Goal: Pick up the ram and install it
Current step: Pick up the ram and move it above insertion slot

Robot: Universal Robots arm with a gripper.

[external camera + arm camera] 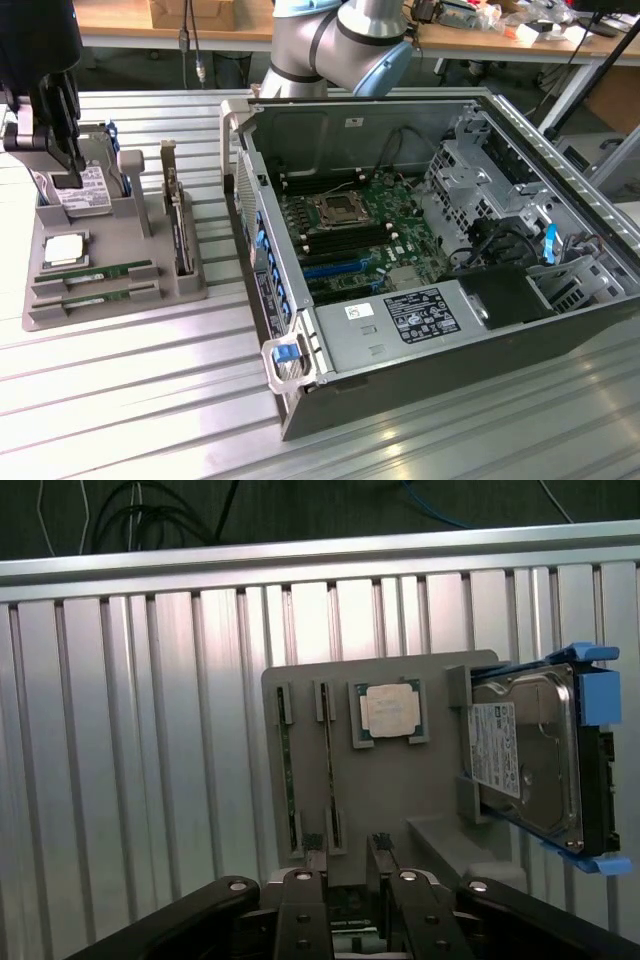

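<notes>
Two alike green ram sticks lie side by side in slots of a grey parts tray at the exterior view's left; I cannot tell which one is the task's ram. In the wrist view they appear as thin strips on the tray. My gripper hangs high above the tray near the sticks, clear of them. It is open with nothing between its fingers.
The tray also holds a CPU, a hard drive in a blue carrier and an upright card with a bracket. An open computer case lies to the exterior view's right, its motherboard with memory slots exposed.
</notes>
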